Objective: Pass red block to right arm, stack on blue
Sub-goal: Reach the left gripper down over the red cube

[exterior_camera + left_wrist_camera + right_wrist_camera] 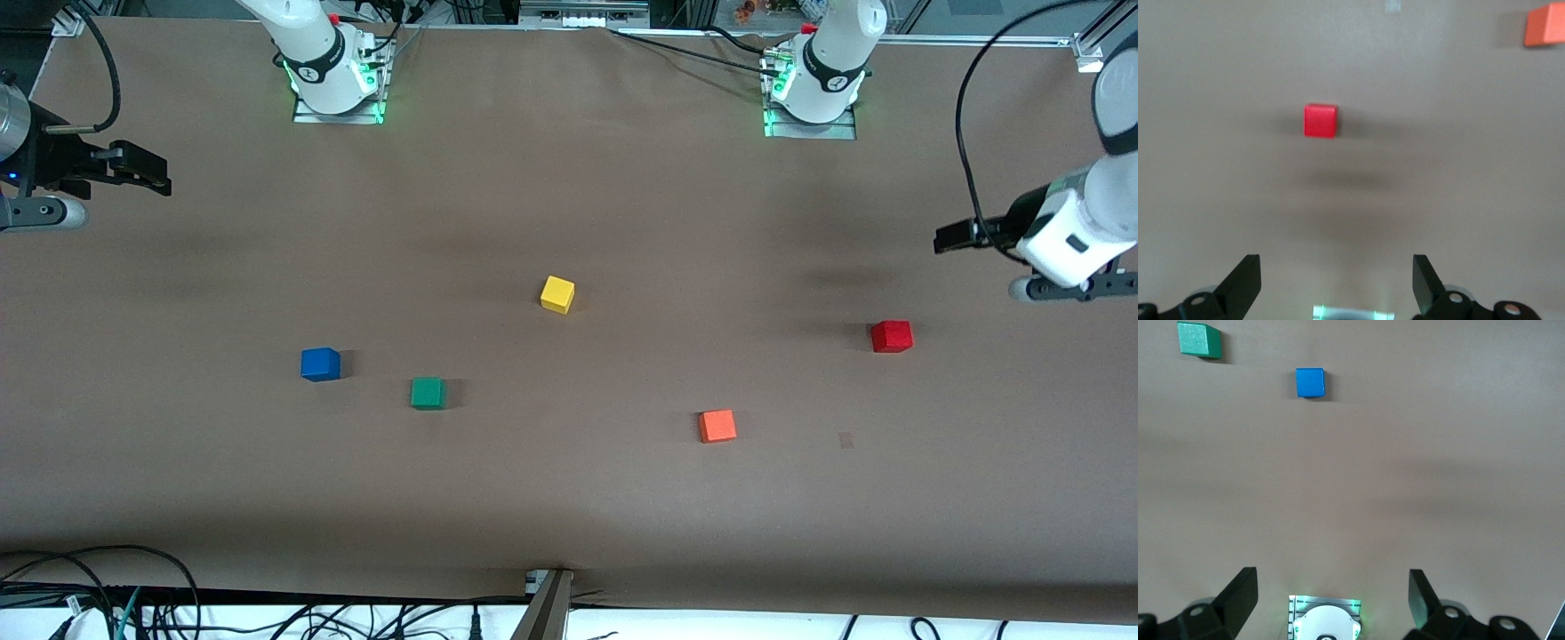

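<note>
front: red block lies on table toward left arm's end, blue cube toward right arm's end, well apart | left wrist: left gripper spread, empty, over bare table | right wrist: right gripper spread, empty

The left end effector hangs in the air at the left arm's end of the counter, jaws wide apart and empty. The right end effector hangs at the right arm's end, likewise spread and empty.
</note>
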{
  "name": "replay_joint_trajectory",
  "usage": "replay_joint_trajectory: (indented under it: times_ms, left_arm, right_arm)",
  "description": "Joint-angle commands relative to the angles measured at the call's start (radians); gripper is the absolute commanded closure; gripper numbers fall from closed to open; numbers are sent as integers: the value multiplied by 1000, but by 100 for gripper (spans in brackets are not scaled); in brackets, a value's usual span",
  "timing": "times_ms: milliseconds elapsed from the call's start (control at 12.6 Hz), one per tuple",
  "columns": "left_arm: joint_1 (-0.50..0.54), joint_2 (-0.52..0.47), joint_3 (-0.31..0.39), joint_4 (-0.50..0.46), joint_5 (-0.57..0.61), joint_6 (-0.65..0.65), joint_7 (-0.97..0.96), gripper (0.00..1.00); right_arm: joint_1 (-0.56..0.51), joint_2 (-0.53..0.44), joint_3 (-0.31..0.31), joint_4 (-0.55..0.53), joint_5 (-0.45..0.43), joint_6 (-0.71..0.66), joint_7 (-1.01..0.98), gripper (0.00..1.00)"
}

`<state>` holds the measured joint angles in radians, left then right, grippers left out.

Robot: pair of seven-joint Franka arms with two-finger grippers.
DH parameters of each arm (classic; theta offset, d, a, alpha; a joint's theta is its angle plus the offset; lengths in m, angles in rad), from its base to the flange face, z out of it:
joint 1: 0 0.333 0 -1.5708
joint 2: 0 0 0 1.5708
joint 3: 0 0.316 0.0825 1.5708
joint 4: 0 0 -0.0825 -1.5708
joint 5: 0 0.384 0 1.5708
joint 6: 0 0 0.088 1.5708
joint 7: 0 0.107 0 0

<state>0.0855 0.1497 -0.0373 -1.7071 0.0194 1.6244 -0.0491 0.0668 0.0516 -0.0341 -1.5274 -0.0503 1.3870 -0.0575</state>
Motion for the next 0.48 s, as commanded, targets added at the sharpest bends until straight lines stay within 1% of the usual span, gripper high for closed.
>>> replay_joint_trajectory:
  times_ms: [0,159,397]
  left_arm:
    - [11,77,-4,-35,66,138,49,0]
    - [19,167,-4,-26,67,182,55,0]
    - [22,220,-4,-63,67,297,75,0]
  right_arm:
    - [2,31,10,27,12,-8,2,0]
    - [7,71,10,29,27,-14,-4,0]
    - [13,74,10,27,40,-9,-4,0]
